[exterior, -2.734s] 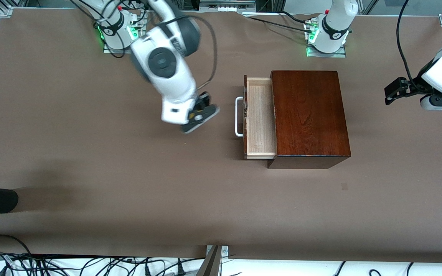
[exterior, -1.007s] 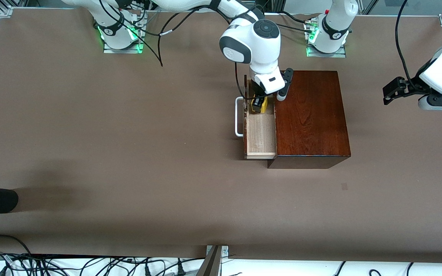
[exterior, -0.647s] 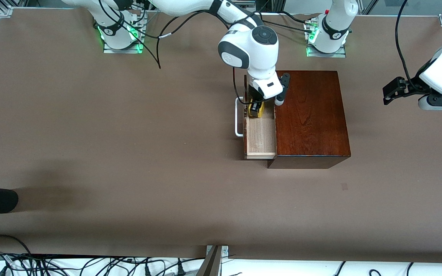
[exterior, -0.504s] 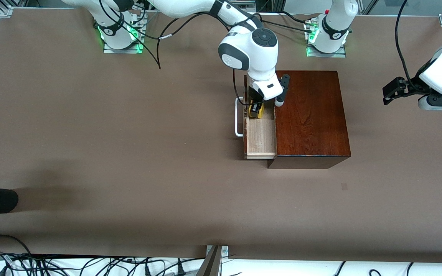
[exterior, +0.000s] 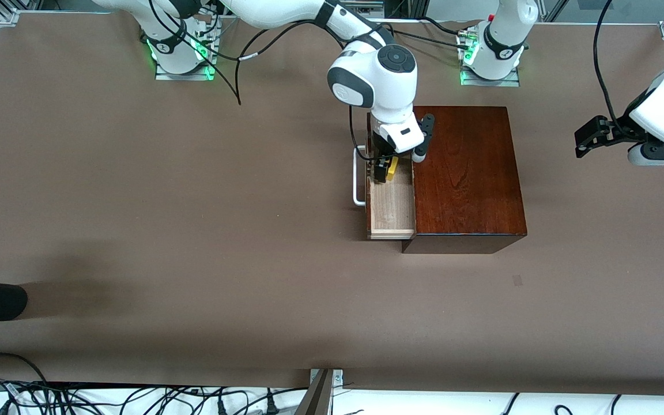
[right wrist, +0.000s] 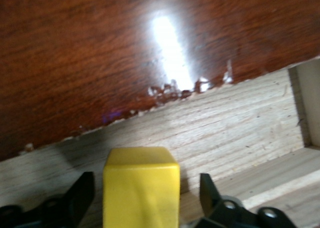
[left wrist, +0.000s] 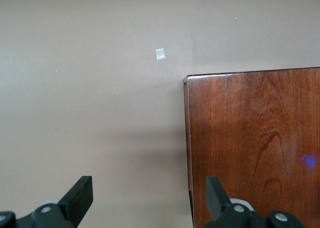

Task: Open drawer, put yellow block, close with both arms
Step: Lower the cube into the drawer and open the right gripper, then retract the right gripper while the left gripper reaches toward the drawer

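Brown matting covers the surface [exterior: 193, 230], and on it stands a dark wooden box [exterior: 464, 173] with its drawer [exterior: 391, 207] pulled out toward the right arm's end. Opening looks done, and the placing seems nearly so: the right claw [exterior: 385, 168] reaches down into the drawer, and the yellow block [exterior: 392, 168] sits between its fingers, which the right wrist view shows standing apart from the block's sides with a gap on each, so the block appears let go rather than pinched. Left to do, by my reading, are lifting that claw clear and pushing the drawer shut with both arms. The left claw [exterior: 594, 135] waits in the air over bare surface past the box's end toward the left arm, its fingers spread and holding nothing. From the front the white handle [exterior: 358, 176] and how far the drawer is out are plain, but the block is half hidden under the wrist. The right wrist view shows the block [right wrist: 141, 188] resting on the pale drawer floor [right wrist: 240, 128] just under the claw. The left wrist view shows only a corner of the box [left wrist: 250, 138], nothing of the drawer.
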Controlling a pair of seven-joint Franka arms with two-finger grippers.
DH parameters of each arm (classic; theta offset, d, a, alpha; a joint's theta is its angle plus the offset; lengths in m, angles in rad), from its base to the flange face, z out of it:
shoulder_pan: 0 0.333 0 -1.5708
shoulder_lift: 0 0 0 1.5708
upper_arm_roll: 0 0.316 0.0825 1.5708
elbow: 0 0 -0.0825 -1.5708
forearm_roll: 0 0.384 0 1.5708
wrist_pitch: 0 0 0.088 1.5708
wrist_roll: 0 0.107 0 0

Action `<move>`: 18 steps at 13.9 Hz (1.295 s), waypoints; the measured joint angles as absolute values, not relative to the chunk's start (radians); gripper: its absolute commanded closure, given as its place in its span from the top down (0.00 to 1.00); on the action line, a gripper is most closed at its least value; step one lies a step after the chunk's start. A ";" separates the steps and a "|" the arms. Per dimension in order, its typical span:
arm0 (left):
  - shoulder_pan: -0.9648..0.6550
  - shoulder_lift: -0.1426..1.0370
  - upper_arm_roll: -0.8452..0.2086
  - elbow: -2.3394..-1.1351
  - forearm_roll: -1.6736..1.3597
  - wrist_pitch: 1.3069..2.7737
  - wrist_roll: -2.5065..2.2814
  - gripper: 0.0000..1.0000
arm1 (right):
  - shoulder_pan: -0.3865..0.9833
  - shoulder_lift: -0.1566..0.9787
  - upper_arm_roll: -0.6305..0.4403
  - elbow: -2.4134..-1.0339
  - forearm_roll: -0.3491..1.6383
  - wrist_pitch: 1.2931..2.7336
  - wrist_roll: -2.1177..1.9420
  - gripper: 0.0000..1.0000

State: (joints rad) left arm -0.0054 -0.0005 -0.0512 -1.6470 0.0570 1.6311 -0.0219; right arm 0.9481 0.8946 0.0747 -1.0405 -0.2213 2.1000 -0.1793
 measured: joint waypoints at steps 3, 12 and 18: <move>-0.007 0.003 -0.052 -1.643 0.057 1.631 -0.022 1.00 | 0.932 0.852 0.070 -1.004 -0.179 2.072 -0.177 1.00; -0.023 0.011 -0.063 -1.641 -0.061 1.520 -0.001 1.00 | 0.676 0.571 0.048 -0.981 -0.118 1.820 -0.180 1.00; -0.157 0.080 -0.196 -1.616 -0.102 1.470 0.006 1.00 | 0.438 0.472 0.030 -0.986 -0.023 1.730 -0.179 1.00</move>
State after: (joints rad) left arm -0.1566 0.0800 -0.1961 -1.6165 -0.1021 1.4701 0.0056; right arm 0.4384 0.4722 0.0295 -0.9864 -0.0229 1.7296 -0.1790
